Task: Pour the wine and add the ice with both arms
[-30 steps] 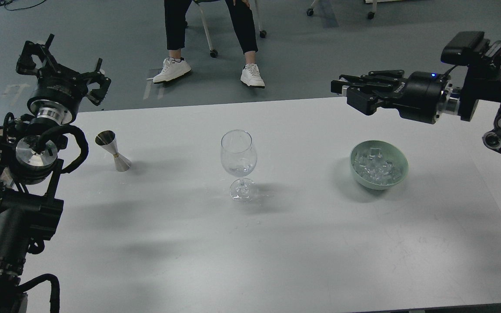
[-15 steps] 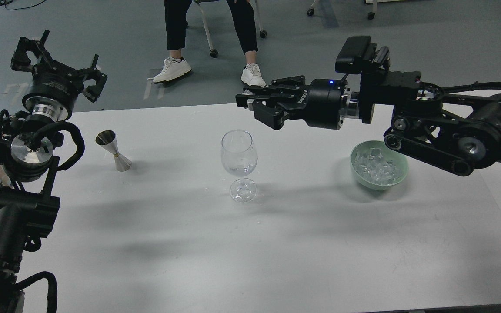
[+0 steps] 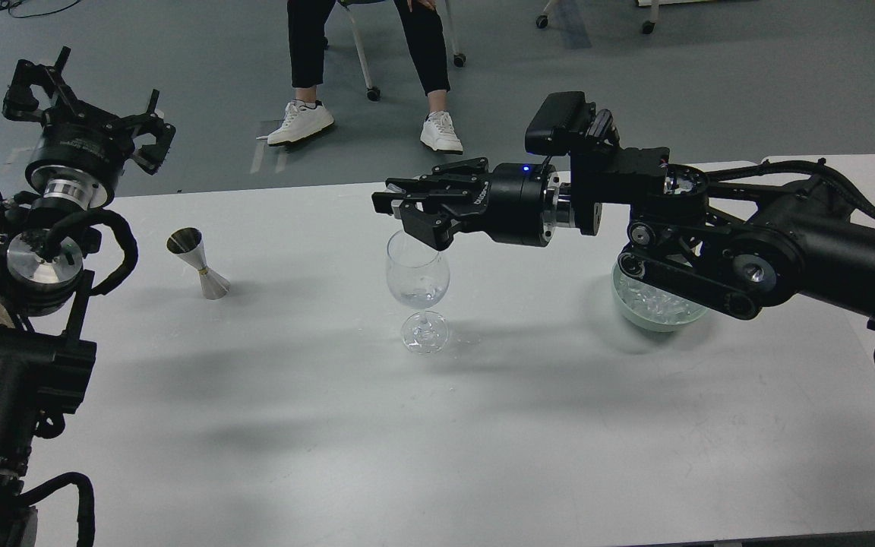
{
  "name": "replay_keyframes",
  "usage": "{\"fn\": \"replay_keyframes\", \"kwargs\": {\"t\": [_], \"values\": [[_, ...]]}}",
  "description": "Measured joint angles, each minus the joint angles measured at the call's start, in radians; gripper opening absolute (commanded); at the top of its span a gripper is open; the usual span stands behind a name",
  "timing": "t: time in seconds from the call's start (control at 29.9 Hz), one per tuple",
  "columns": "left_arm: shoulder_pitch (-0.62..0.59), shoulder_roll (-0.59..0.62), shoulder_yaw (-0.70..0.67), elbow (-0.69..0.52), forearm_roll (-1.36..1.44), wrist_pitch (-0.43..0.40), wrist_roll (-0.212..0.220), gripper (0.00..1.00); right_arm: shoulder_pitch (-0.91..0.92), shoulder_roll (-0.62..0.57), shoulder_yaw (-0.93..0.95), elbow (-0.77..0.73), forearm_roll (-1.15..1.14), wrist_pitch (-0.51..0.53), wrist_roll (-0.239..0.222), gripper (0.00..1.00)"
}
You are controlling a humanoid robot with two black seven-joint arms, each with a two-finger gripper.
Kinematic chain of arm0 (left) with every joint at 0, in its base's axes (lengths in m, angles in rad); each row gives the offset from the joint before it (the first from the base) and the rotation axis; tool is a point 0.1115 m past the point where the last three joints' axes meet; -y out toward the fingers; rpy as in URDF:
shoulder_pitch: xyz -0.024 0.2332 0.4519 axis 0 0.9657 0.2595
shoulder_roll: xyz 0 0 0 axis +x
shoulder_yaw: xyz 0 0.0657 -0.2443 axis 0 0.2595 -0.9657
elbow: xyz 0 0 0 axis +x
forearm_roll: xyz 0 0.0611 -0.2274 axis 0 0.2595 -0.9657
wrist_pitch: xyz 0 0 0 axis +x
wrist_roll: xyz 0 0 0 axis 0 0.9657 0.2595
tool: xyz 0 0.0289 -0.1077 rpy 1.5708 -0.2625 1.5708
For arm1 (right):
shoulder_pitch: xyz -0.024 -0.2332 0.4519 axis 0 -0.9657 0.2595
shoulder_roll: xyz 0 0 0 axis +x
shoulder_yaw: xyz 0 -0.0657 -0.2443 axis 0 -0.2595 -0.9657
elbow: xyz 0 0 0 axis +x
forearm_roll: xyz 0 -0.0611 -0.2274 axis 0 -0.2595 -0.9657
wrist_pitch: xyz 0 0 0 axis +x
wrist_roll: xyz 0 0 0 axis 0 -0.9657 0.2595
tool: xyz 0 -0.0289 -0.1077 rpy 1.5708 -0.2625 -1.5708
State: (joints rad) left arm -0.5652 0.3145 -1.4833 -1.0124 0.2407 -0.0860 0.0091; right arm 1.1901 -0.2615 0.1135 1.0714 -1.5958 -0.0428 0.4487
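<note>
A clear stemmed glass (image 3: 417,267) stands mid-table with a little clear wine (image 3: 419,295) at the bottom of its bowl. My right gripper (image 3: 390,205) points left, just above and behind the glass rim. Its fingers are drawn together, and a small clear ice cube shows between them. A pale green bowl (image 3: 644,317) holding ice cubes (image 3: 654,304) sits to the right, mostly hidden under my right arm (image 3: 741,243). My left gripper (image 3: 88,106) is open and empty, raised past the table's back left corner.
A steel jigger (image 3: 199,263) stands on the white table (image 3: 437,425) at the left, near my left arm (image 3: 35,266). A seated person's legs (image 3: 369,68) and a wheeled chair are on the floor behind the table.
My right arm has swung left from above the bowl until its gripper is over the glass rim, and it now covers most of the bowl. My left gripper has drifted slightly up and left.
</note>
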Motion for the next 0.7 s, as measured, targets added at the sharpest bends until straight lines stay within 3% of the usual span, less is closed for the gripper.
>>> {"fn": "replay_keyframes", "kwargs": {"t": [0.33,0.47,0.7], "values": [[0.004,-0.006,0.0,0.0,0.002,0.0,0.0,0.96,-0.014,-0.016,-0.001,0.005,-0.013,0.0,0.001,0.18],[0.006,-0.007,0.0,0.0,0.002,0.0,0.0,0.96,-0.02,-0.016,-0.002,-0.002,-0.015,0.0,0.001,0.32],[0.007,-0.002,-0.001,0.0,0.002,-0.001,0.0,0.96,-0.021,-0.014,-0.002,-0.004,-0.015,0.0,-0.002,0.39]]}}
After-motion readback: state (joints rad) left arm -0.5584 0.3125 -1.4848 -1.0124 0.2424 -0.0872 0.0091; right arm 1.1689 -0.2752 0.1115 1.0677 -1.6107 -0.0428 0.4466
